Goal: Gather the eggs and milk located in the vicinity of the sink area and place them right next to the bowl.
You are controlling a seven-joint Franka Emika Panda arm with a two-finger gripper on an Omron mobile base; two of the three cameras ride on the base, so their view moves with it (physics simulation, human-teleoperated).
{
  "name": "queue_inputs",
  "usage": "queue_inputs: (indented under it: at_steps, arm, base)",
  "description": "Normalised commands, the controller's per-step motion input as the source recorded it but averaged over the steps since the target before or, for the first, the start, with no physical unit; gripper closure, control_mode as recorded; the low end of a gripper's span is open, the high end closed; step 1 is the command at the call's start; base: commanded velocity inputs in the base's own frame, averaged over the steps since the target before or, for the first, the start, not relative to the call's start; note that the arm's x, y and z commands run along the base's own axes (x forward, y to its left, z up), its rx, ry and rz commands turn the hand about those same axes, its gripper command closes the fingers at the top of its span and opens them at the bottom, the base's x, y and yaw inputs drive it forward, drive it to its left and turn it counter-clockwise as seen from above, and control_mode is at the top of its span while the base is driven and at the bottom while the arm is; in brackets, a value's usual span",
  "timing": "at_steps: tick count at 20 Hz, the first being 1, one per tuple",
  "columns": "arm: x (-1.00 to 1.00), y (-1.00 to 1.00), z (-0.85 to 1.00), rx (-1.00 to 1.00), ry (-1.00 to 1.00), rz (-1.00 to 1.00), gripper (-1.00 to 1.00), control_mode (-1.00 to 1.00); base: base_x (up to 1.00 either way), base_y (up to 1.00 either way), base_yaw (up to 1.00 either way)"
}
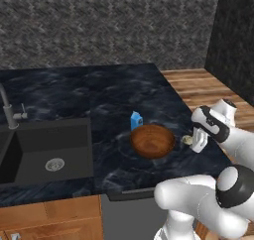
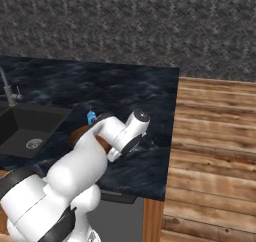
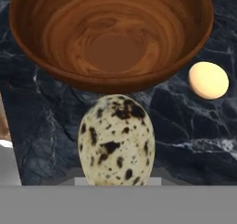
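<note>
A speckled egg (image 3: 115, 142) fills the bottom middle of the hand view, right where the fingers meet and hiding them; my gripper (image 1: 194, 141) is shut on it, low over the dark counter just right of the bowl. The brown wooden bowl (image 1: 153, 141) lies directly ahead of the hand, its rim (image 3: 111, 82) a short way beyond the speckled egg. A smooth cream egg (image 3: 208, 80) rests on the counter beside the bowl. The blue milk carton (image 1: 136, 120) stands upright against the bowl's far left side. The sink (image 1: 44, 150) is at the left, apart from all of these.
A grey faucet (image 1: 7, 107) rises behind the sink. The counter's right edge (image 1: 213, 150) runs close behind the gripper, with wooden floor (image 2: 215, 136) beyond. A dark stone wall backs the counter.
</note>
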Motion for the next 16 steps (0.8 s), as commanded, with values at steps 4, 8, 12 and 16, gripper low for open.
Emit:
queue_inputs:
  at_steps: [4, 8, 12, 16]
  arm:
    - [0.25, 0.0, -0.24, 0.0, 0.02, 0.0, 1.0, -1.0]
    - [0.24, 0.0, -0.3, 0.0, 0.0, 0.0, 1.0, -1.0]
    - [0.19, 0.0, -0.29, 0.0, 0.0, 0.0, 1.0, -1.0]
    - [0.18, 0.0, -0.27, 0.0, 0.0, 0.0, 1.0, -1.0]
  base:
    - [0.0, 0.0, 0.0]
    - [0.0, 0.0, 0.0]
    - [0.0, 0.0, 0.0]
    - [0.0, 0.0, 0.0]
